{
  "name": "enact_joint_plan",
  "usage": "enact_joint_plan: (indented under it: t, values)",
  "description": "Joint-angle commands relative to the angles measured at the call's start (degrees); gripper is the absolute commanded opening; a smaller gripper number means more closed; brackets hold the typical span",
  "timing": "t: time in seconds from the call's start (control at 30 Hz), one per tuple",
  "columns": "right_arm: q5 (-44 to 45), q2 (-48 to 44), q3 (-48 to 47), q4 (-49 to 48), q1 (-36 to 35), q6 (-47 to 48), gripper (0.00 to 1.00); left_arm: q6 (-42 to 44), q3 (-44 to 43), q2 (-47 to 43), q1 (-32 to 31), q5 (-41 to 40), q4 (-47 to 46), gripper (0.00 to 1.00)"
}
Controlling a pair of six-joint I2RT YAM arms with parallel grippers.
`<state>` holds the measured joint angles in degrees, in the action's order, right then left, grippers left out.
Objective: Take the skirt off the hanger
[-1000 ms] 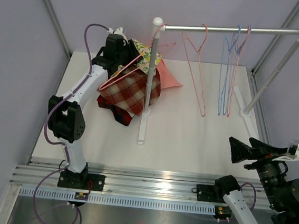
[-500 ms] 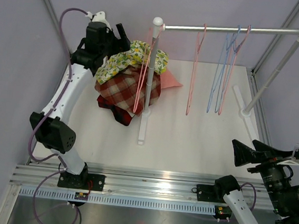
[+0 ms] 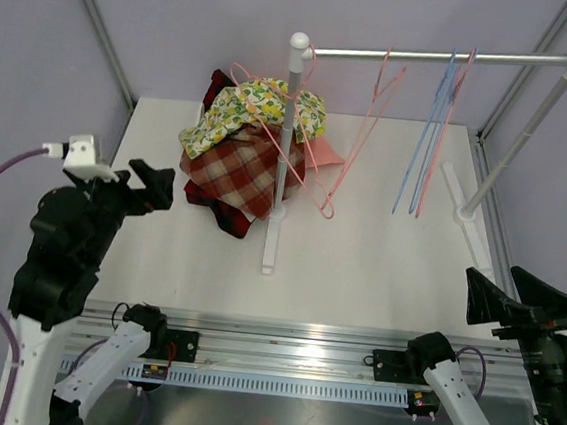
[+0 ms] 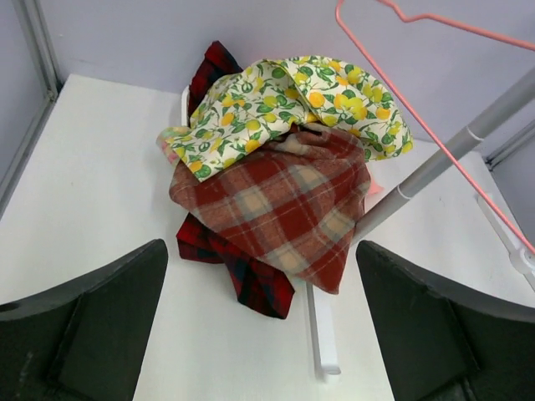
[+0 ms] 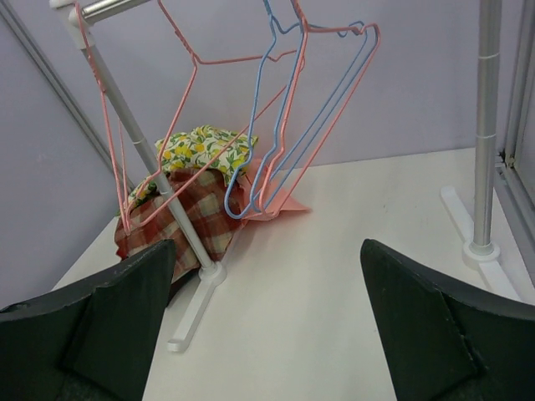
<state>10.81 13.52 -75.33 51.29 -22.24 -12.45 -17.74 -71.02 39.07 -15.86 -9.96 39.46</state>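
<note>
A lemon-print skirt (image 3: 258,110) lies crumpled on top of a red plaid cloth (image 3: 242,168) at the foot of the rack's left post (image 3: 285,152). It also shows in the left wrist view (image 4: 292,100) and in the right wrist view (image 5: 201,146). Bare pink hangers (image 3: 307,175) hang tilted from the rail by that post, with no cloth on them. My left gripper (image 3: 150,188) is open and empty, well in front of the pile and to its left (image 4: 263,334). My right gripper (image 3: 517,295) is open and empty at the near right (image 5: 267,334).
The rail (image 3: 439,57) carries another pink hanger (image 3: 368,120) and blue hangers (image 3: 426,136), all swung aslant. A pink cloth (image 3: 321,154) lies behind the post. The right post (image 3: 516,145) and its foot stand at the far right. A dark red plaid cloth (image 4: 242,271) lies under the pile.
My left arm has drawn back from the pile at the far left to the near left, open. The lemon-print skirt now lies on the pile. The hangers are swinging.
</note>
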Motion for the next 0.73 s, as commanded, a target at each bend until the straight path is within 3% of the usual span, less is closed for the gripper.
enact_joint_plan:
  t: [0.0,0.2,0.7]
  values:
    - [2.98,-1.83,0.35,-1.72,-0.26,2.69,0.99,1.30,6.40,-8.88,-0.05,3.26,4.39,0.99]
    - [0.45,-4.11,3.78,-1.28,-0.26,-0.73,1.00,1.39,14.85,-19.46,-0.05,3.89,7.20,0.99]
    - [-6.23,-4.81,3.52,-3.74,-0.17,-0.03,1.00,0.07,20.13,-24.66,-0.05,5.65,4.05,0.99]
